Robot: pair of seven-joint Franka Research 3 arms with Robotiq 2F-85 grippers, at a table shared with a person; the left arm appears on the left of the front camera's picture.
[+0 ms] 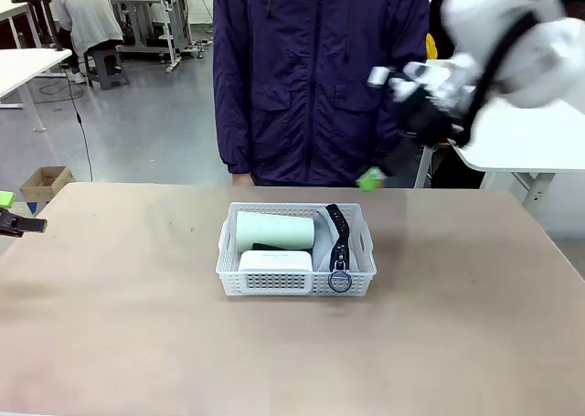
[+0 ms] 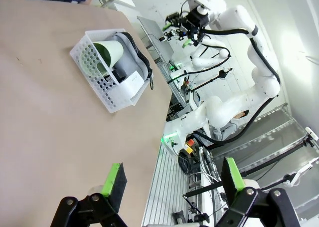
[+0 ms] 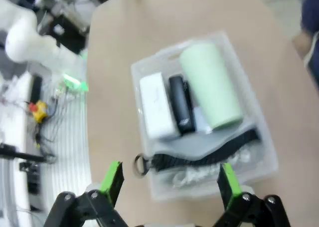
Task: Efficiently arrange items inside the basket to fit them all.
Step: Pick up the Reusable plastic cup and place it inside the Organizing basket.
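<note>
The white perforated basket (image 1: pixel 292 283) stands at the table's middle. Inside it the pale green cup (image 1: pixel 274 230) lies on its side at the back left, with the white box (image 1: pixel 274 261) in front of it and a sliver of the black stapler (image 1: pixel 265 247) between them. The grey case (image 1: pixel 322 251) fills the right end, its black strap (image 1: pixel 340 233) and ring (image 1: pixel 339 282) on top. My right gripper (image 1: pixel 379 174) hangs open, high above the basket's far right. From above, its wrist view shows the basket (image 3: pixel 172 50), cup (image 3: pixel 212 85), stapler (image 3: pixel 180 105), box (image 3: pixel 157 105) and case (image 3: pixel 199 139) beyond its open fingers (image 3: pixel 112 179). My left gripper (image 1: pixel 14 217) is open at the table's far left edge.
A person in a dark blue jacket (image 1: pixel 320 78) stands at the far side of the table, right behind the basket. The left wrist view shows the basket (image 2: pixel 94 72) far off across bare brown tabletop. A white table (image 1: pixel 521 142) stands at the back right.
</note>
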